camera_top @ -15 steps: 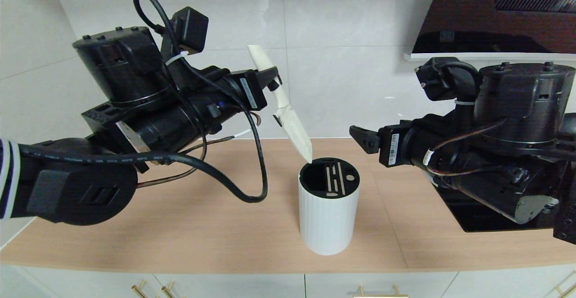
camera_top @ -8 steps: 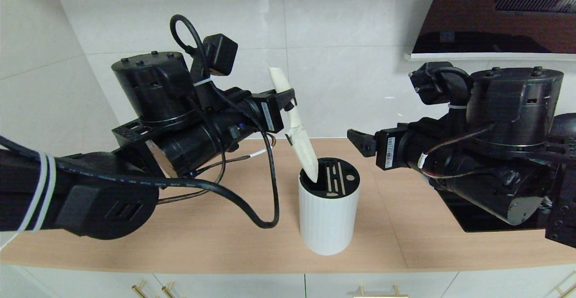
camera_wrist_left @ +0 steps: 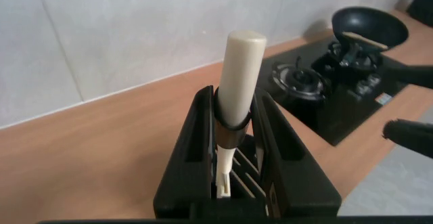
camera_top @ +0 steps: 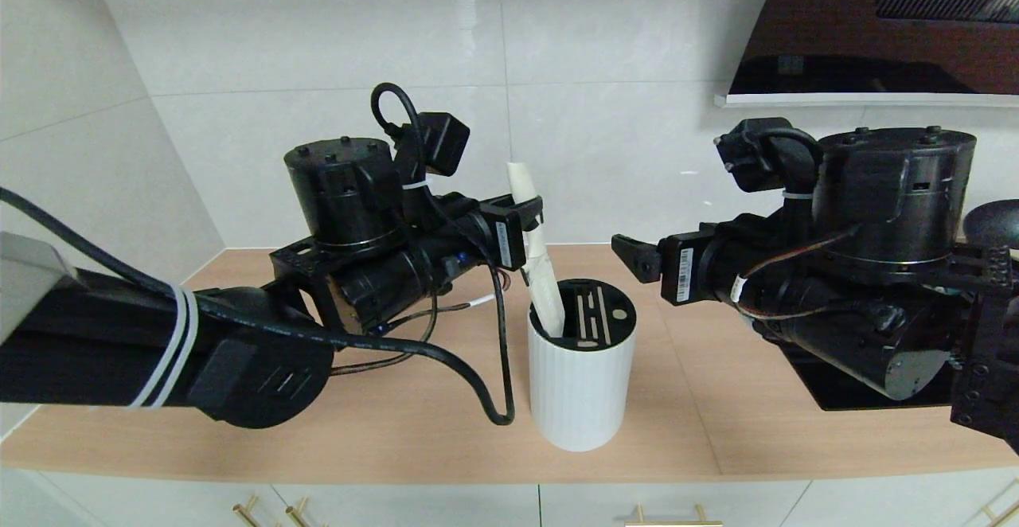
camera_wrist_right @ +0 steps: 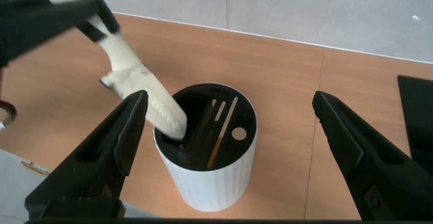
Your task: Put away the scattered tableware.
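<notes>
Knife: a cream-handled knife with a pale blade (camera_top: 538, 264) stands tilted, tip down. Its blade is partly sunk into the holder's wide opening, and its handle rises above the holder's rim on the left arm's side.
Holder: a white ribbed cylindrical holder with a black slotted top (camera_top: 581, 388) stands upright on the counter, and narrow slots lie beside the opening the blade occupies.
Left claw: the left gripper (camera_top: 526, 220) is clamped on the knife's handle just above the holder, one finger on each side of it, as the left wrist view (camera_wrist_left: 237, 126) shows.
Right claw: the right gripper (camera_wrist_right: 230, 101) hangs above the holder with its fingers spread wide apart and nothing between them.
Done: judging by the blade's depth, the insertion is under way, with the tip inside the holder.
Left to do: the knife likely needs lowering until it is seated, then letting go. Whether other pieces wait elsewhere cannot be told.
Surface: a light wood-grain countertop (camera_top: 398, 419) carries the holder.
Room: white wall tiles (camera_top: 637, 49) run behind the holder. A dark range hood (camera_top: 876, 25) hangs above a black gas hob (camera_wrist_left: 318, 88) on the right arm's side of the holder. A black frying pan (camera_wrist_left: 369, 24) sits on the hob. White cabinet fronts with brass handles (camera_top: 263, 511) sit below the counter's edge.
</notes>
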Tool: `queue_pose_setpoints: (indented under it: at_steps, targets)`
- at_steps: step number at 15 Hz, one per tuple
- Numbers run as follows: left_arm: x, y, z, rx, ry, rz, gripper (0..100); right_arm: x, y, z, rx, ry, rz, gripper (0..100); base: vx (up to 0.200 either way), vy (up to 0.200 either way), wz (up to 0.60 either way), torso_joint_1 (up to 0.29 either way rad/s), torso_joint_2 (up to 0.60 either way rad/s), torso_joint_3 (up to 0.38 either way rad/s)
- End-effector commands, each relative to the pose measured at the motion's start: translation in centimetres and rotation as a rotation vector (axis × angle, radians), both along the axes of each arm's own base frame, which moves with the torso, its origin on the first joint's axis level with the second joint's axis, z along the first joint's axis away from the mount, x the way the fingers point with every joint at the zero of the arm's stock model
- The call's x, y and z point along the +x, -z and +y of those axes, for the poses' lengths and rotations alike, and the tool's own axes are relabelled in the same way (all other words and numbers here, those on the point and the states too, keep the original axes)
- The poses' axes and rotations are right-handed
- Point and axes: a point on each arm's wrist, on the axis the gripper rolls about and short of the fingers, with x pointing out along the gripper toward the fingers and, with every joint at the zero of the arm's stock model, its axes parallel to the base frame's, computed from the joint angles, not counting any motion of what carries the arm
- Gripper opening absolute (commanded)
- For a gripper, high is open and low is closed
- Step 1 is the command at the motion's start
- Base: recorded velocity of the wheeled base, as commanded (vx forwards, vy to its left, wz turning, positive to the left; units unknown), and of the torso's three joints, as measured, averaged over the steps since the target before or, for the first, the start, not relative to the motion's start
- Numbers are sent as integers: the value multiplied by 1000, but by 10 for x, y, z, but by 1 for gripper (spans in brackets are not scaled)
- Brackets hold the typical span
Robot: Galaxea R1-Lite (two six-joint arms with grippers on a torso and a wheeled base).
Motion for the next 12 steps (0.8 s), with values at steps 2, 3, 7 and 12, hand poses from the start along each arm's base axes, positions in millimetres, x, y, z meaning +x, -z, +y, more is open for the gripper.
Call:
queue_pose_setpoints:
  at_steps: [2,3,7,12]
  targets:
    - [5,14,-7,12,8,17,0,1,1,1,-3,-1,3,100,0,0,0,0,0,0]
    - [8,19,-10,14,9,21,0,2,3,2,-7,-1,8,100,0,0,0,0,0,0]
    - [13,36,-19,34,20,47,0,3,5,2,-9,1,10,100,0,0,0,0,0,0]
    - [11,50,-30,55,37,75,0,2,5,3,-9,1,10,100,0,0,0,0,0,0]
